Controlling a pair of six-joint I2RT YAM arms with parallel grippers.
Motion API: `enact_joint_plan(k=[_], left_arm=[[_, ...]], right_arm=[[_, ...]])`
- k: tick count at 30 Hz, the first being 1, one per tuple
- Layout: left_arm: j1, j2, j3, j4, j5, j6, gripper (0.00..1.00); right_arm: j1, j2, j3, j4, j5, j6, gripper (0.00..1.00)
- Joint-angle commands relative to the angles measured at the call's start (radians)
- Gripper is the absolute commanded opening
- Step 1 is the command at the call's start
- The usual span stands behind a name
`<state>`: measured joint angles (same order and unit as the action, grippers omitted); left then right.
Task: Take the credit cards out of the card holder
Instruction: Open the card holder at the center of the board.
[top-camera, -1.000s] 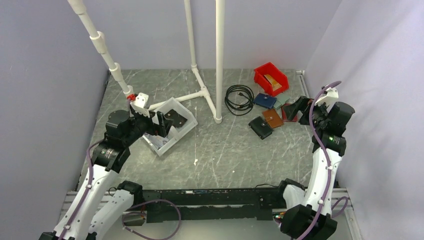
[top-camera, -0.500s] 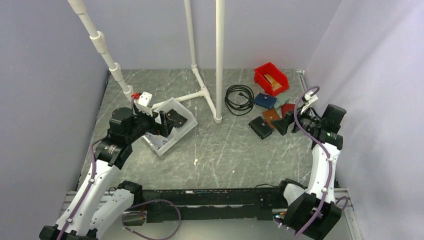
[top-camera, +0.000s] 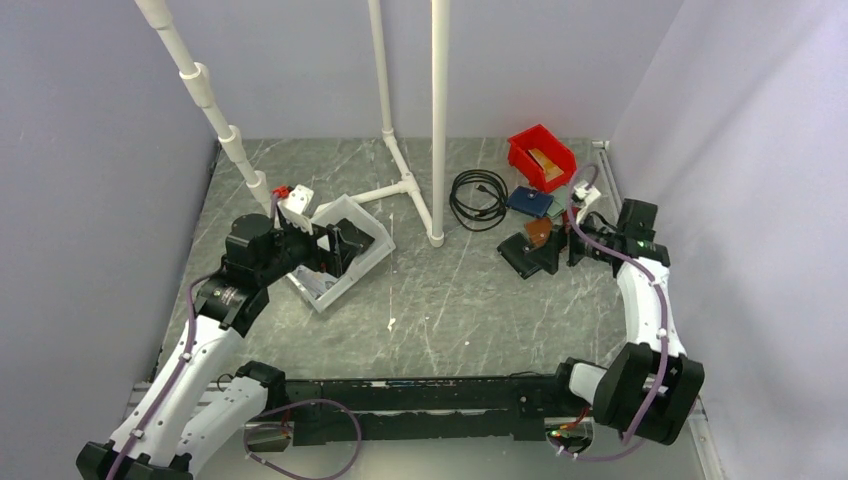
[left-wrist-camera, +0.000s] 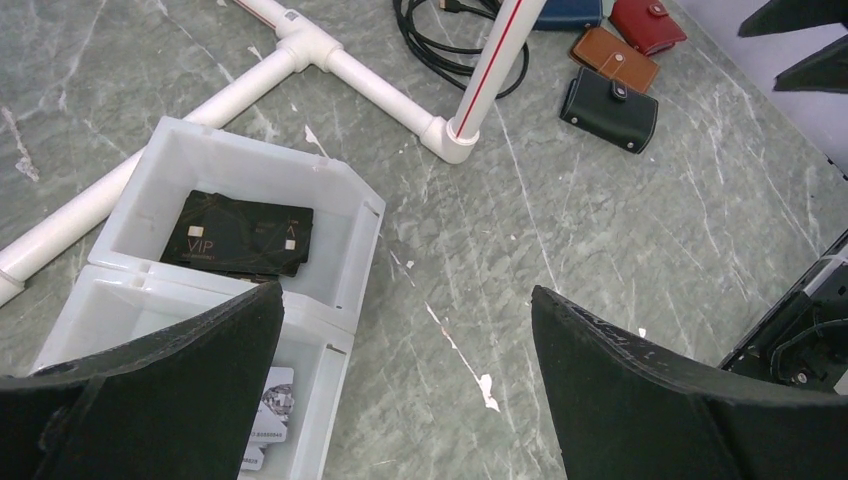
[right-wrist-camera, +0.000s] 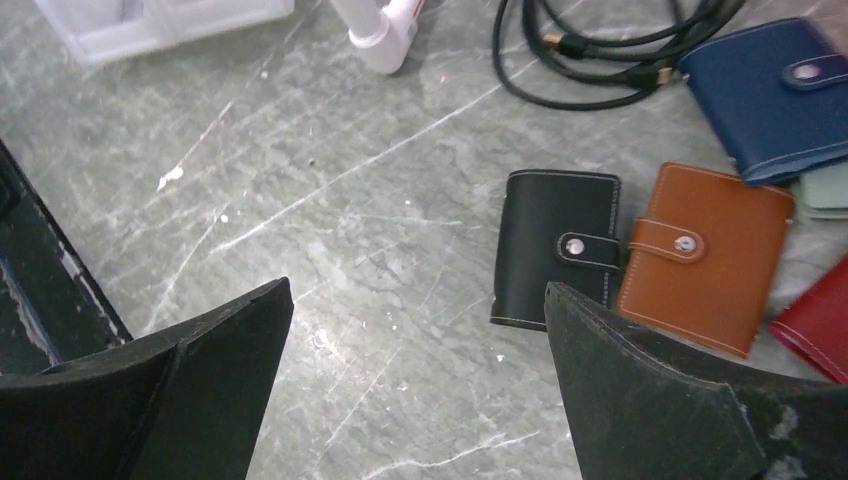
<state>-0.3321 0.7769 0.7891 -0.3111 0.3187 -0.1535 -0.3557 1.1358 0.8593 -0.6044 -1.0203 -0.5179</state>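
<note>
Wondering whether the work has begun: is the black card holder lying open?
No, the black card holder lies shut, its strap snapped across the front.

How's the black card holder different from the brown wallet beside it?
The card holder is black; the wallet is tan brown. In the right wrist view, the card holder's snap strap comes off its right edge, the wallet's off its left. Both lie shut, flat on the table.
</note>
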Motion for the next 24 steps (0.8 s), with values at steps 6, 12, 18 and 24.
enact_joint_plan(k=[6, 12, 18, 24], left_arm=[[-0.005, 0.021, -0.004, 0.028, 0.009, 0.007, 0.99], [-0.005, -0.004, -0.032, 0.045, 0.0, 0.008, 0.99], [-0.005, 0.007, -0.027, 0.038, 0.004, 0.014, 0.99], [-0.005, -0.008, -0.019, 0.024, 0.001, 0.027, 0.99]], right_arm=[[0.119, 0.041, 0.032, 0.005, 0.096, -0.031, 1.0], [0.133, 0.069, 0.027, 0.038, 0.124, 0.013, 1.0], [0.136, 0.095, 0.034, 0.054, 0.138, 0.045, 1.0], [0.159, 0.134, 0.049, 0.077, 0.164, 0.112, 1.0]])
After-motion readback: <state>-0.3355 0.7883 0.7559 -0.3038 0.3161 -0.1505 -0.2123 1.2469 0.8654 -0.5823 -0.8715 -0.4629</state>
